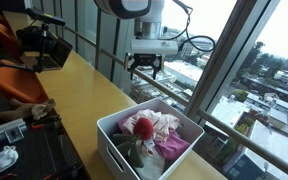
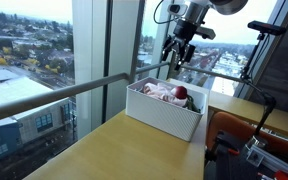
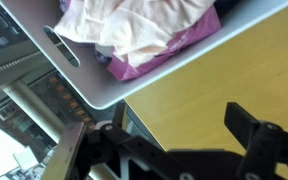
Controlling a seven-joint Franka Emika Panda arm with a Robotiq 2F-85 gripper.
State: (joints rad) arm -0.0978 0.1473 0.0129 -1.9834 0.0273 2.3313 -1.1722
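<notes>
My gripper (image 1: 145, 69) hangs open and empty above the far end of the wooden table, just beyond a white bin (image 1: 114, 138) full of clothes. In an exterior view the gripper (image 2: 178, 57) is above and behind the bin (image 2: 162, 113). Pink and cream clothes (image 1: 160, 127) and a dark red piece (image 1: 143, 127) fill the bin. In the wrist view the gripper (image 3: 174, 130) has its fingers spread wide over bare yellow tabletop (image 3: 204, 75), with the bin's corner (image 3: 84, 75) and the cream and magenta clothes (image 3: 134, 30) at the top.
A tall window with a metal railing (image 2: 74, 90) runs along the table's far edge. An orange chair (image 1: 4, 40) and camera gear (image 1: 39, 45) stand at one end; black equipment (image 1: 39, 120) lies on the near side. A tripod and another chair (image 2: 249, 130) stand beside the table.
</notes>
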